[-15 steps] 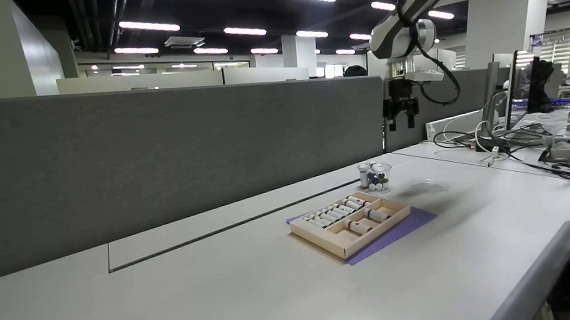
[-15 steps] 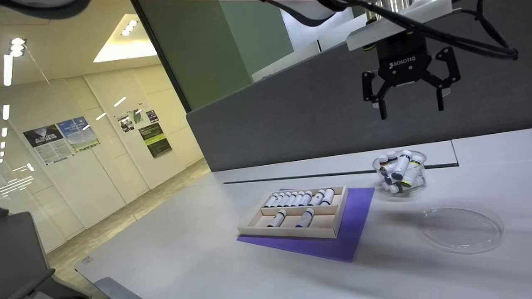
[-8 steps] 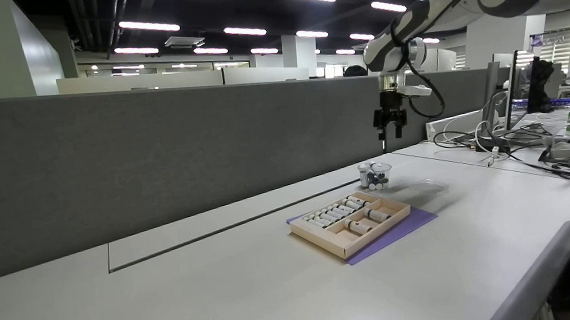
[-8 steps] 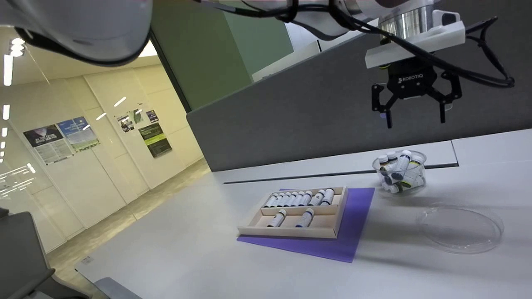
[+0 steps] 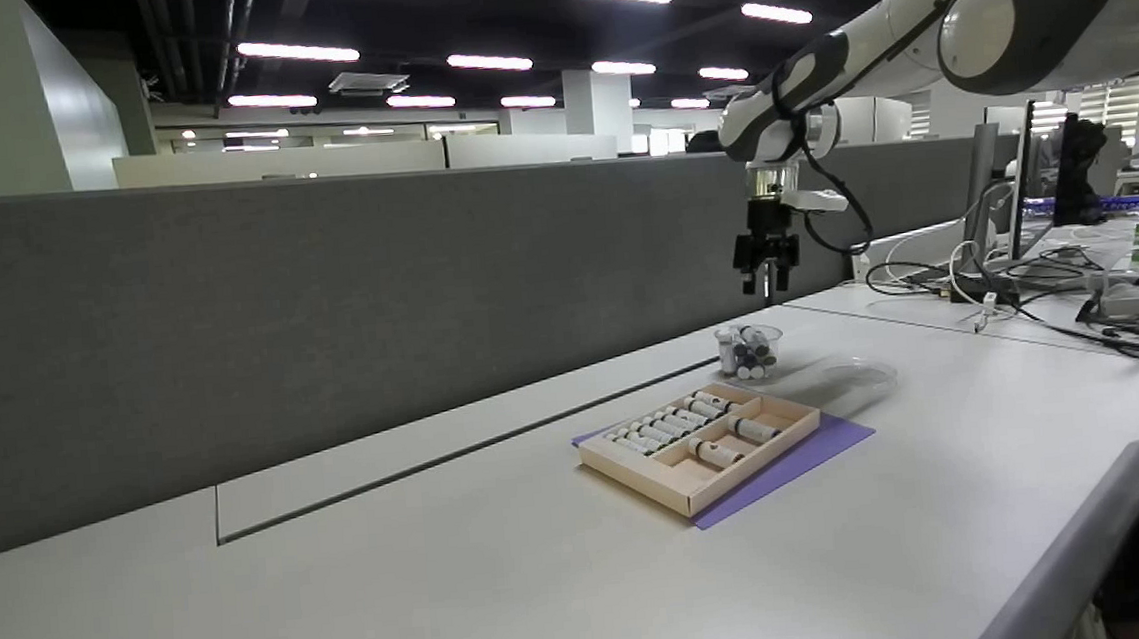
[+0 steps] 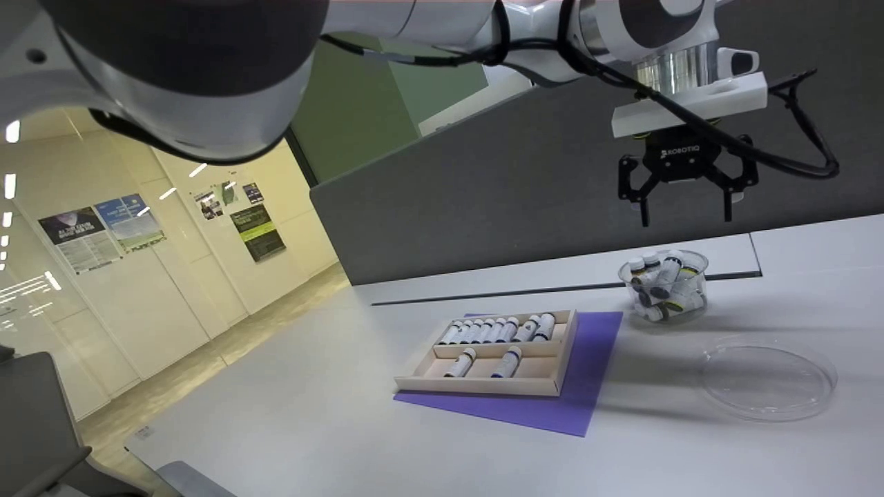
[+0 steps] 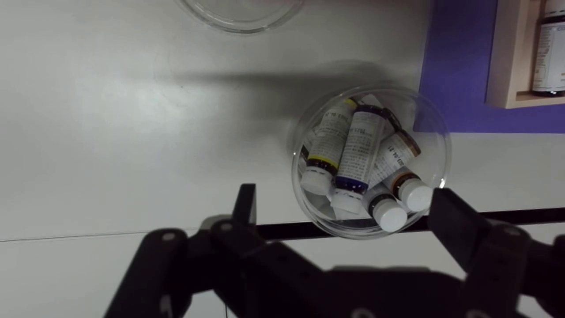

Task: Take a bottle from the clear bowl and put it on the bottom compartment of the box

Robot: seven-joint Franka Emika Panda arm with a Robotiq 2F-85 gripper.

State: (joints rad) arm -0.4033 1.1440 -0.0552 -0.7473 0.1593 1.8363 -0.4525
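Panda arm (image 5: 886, 37) has brought its Robotiq gripper (image 6: 686, 221) lower toward the clear bowl (image 7: 433, 154); above this bowl it points downward, fingers (image 7: 457, 223) wide apart.

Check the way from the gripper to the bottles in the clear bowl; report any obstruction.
Nothing visible stands between the open gripper and the topmost bottles; the clear bowl only rings them. The shallow clear dish lies apart.

Open air separates the end effector (image 6: 686, 222) from the bowl (image 7: 431, 157) below, crowded with bottles (image 7: 361, 148). The partition (image 6: 483, 214) blocks passage behind the tabletop (image 6: 311, 407). In an exterior view, the box (image 6: 476, 386) offers gaps beside and between the two bottles (image 6: 507, 362) in its near compartment (image 6: 536, 366).
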